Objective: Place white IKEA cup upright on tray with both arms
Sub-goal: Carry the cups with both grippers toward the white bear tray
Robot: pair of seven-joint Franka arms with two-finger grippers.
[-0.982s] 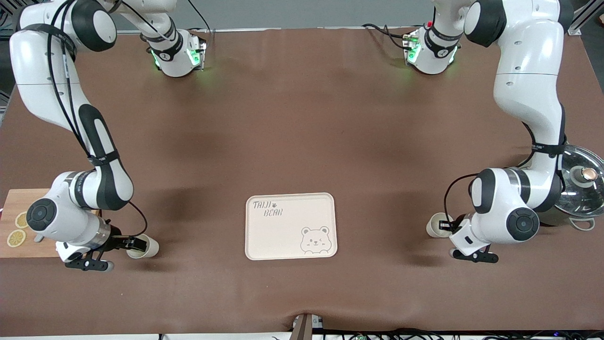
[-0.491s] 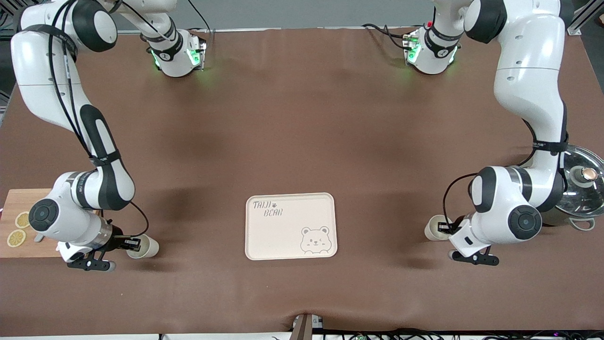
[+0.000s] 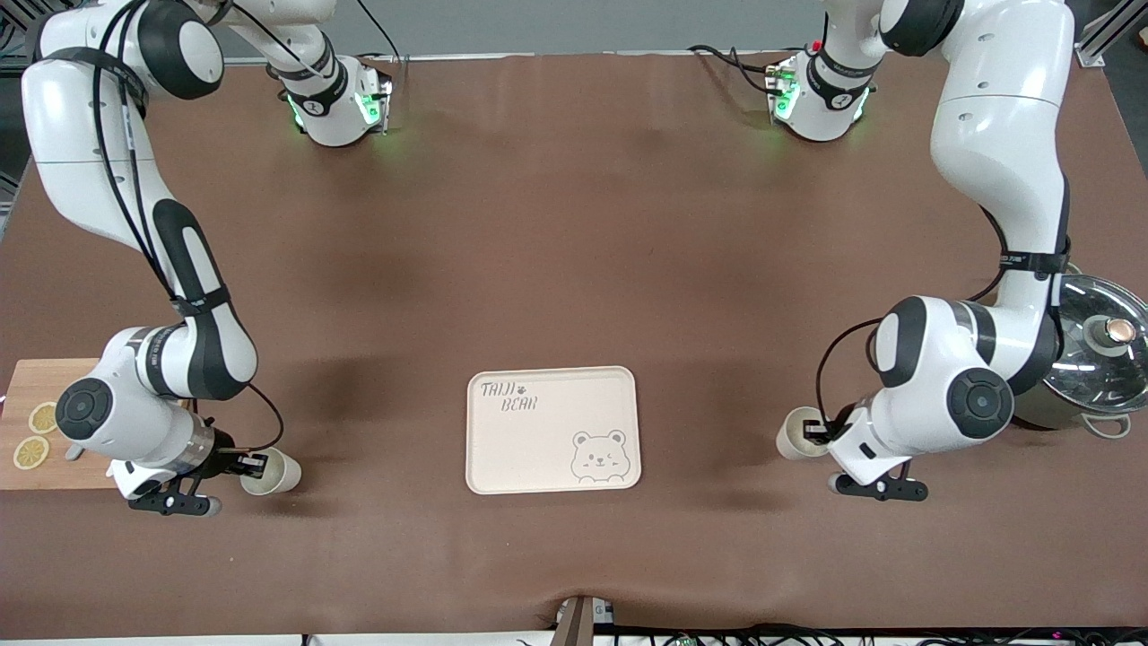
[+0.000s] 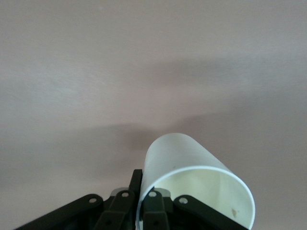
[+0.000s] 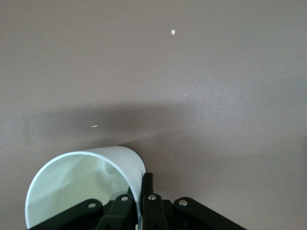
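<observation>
The cream tray [image 3: 538,458] with the bear drawing lies on the brown table between the two arms. My left gripper [image 3: 813,432] is shut on the wall of a white cup [image 3: 792,436], beside the tray toward the left arm's end. In the left wrist view the gripper [image 4: 144,203] pinches the cup's [image 4: 184,155] rim, one finger inside and one outside. My right gripper [image 3: 255,464] is shut on the wall of a second white cup [image 3: 276,472] toward the right arm's end. The right wrist view shows that gripper [image 5: 142,199] pinching this cup's [image 5: 81,184] rim the same way.
A wooden cutting board [image 3: 36,377] with lemon slices lies at the table edge by the right arm's wrist. A steel pot with a glass lid [image 3: 1099,354] stands at the left arm's end, close to that arm's elbow.
My left gripper has carried its cup a short way toward the tray. The right gripper and its cup have hardly moved.
</observation>
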